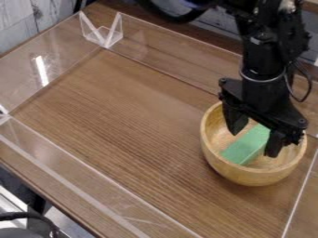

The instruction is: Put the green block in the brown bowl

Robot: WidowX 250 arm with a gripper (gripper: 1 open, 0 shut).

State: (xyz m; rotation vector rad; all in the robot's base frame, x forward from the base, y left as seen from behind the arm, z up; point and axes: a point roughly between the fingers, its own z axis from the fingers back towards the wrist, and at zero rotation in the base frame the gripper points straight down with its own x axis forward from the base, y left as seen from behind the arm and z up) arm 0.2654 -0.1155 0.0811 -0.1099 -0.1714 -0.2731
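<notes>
The green block (247, 147) lies tilted inside the brown bowl (251, 175), toward the bowl's left side, at the right of the wooden table. My gripper (262, 129) hangs pointing down just above the bowl and the block. Its black fingers (233, 117) stand spread apart, one on each side of the block's upper end. The jaws look open, with the block resting low in the bowl rather than clamped between them.
Low clear acrylic walls (74, 163) fence the wooden tabletop (125, 102). A small clear acrylic stand (102, 30) sits at the back left. The bowl is close to the right-hand wall. The black arm (267, 37) rises above the bowl.
</notes>
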